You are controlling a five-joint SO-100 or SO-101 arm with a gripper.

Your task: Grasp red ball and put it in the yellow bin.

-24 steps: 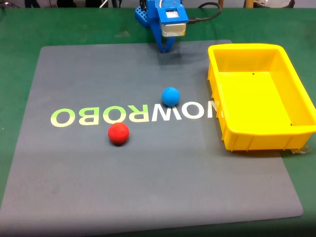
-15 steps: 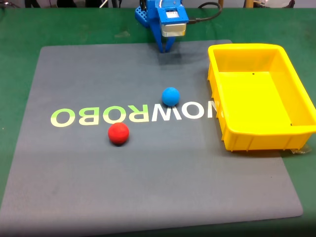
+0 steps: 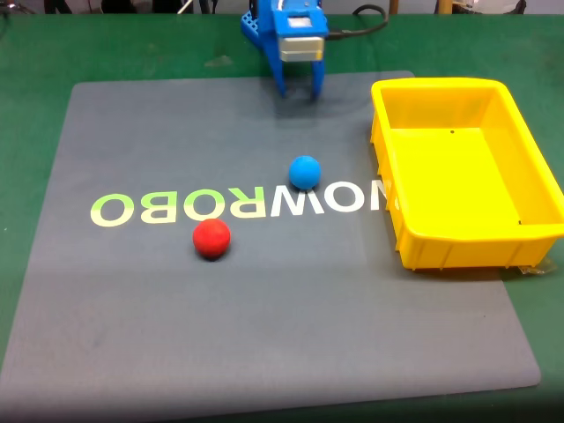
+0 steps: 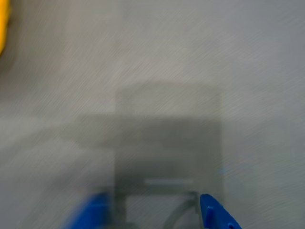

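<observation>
On the grey mat [image 3: 264, 326] covering the green bench [image 3: 35, 53], fixed view: red ball [image 3: 211, 238] sits just below the pale "ROBO" lettering [image 3: 238, 205] printed on the mat, touching nothing. Blue ball [image 3: 305, 172] lies up and to the right of the red one, well apart from it, just above the lettering. Yellow bin [image 3: 384, 189] stands at the mat's right edge, right of the blue ball, upright, its floor bare, its near left wall overlapping the end of the lettering. Blue arm's pincer [image 3: 300, 88] hangs at the mat's far edge, above the blue ball and well apart from both balls, fingers pointing down with a clear gap between them, holding nothing. Wrist view is motion-blurred: grey mat [image 4: 167, 71], a square shadow in the middle, two blue fingertips [image 4: 217, 214] at the bottom edge spread apart, a yellow sliver of the bin [image 4: 3, 28] at the top left.
</observation>
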